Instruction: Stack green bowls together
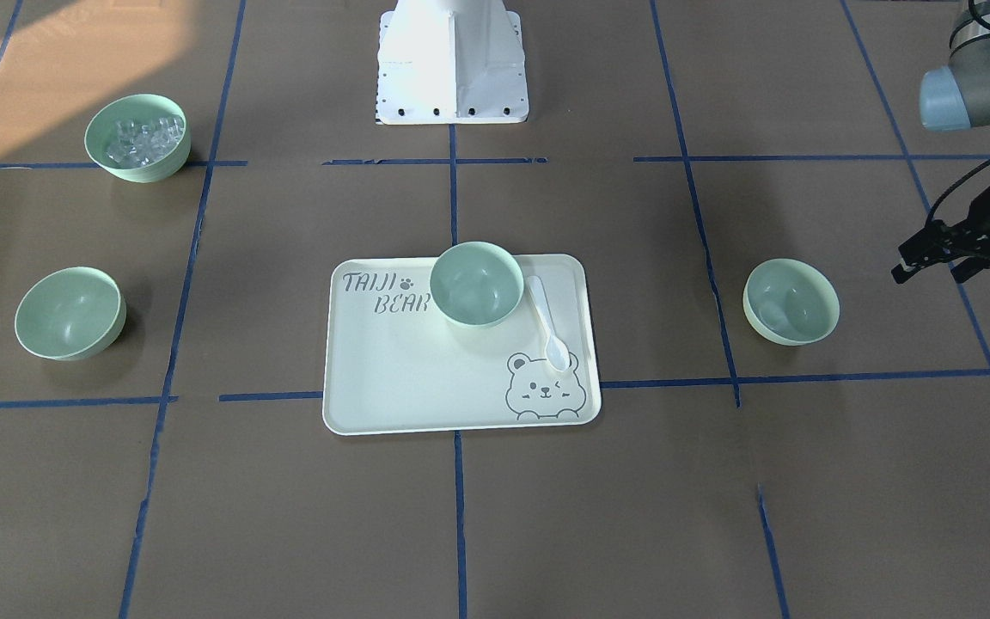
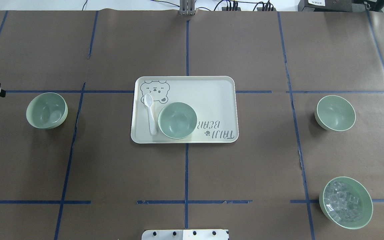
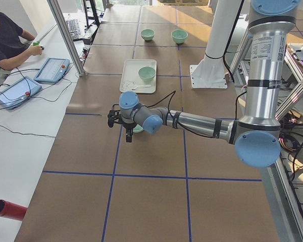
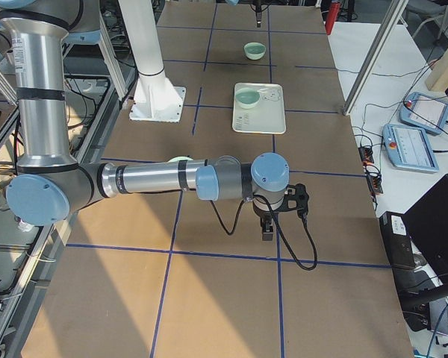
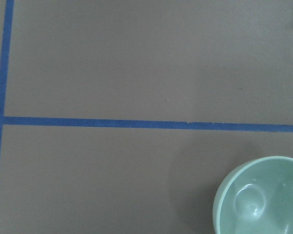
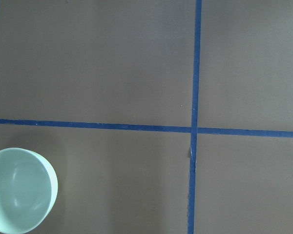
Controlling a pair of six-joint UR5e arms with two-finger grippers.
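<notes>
Three plain mint-green bowls stand apart and upright. One green bowl [image 2: 47, 110] [image 1: 791, 302] is on the table's left. One green bowl [image 2: 177, 120] [image 1: 477, 284] stands on the cream tray [image 2: 212, 96]. One green bowl [image 2: 336, 112] [image 1: 70, 312] is on the right. My left gripper [image 1: 927, 275] hovers open and empty beyond the left bowl, toward the table's left end; the left wrist view shows that bowl [image 5: 263, 200] at its lower right. My right gripper [image 4: 272, 220] shows only in the exterior right view, open and empty. The right wrist view shows a bowl [image 6: 17, 190].
A green bowl of clear cubes [image 2: 346, 202] [image 1: 137, 137] stands near the robot on the right. A white spoon [image 2: 151, 113] lies on the tray beside the middle bowl. The robot's white base [image 1: 452, 60] is at the table's near edge. Operators' tablets [image 3: 50, 70] lie across the table.
</notes>
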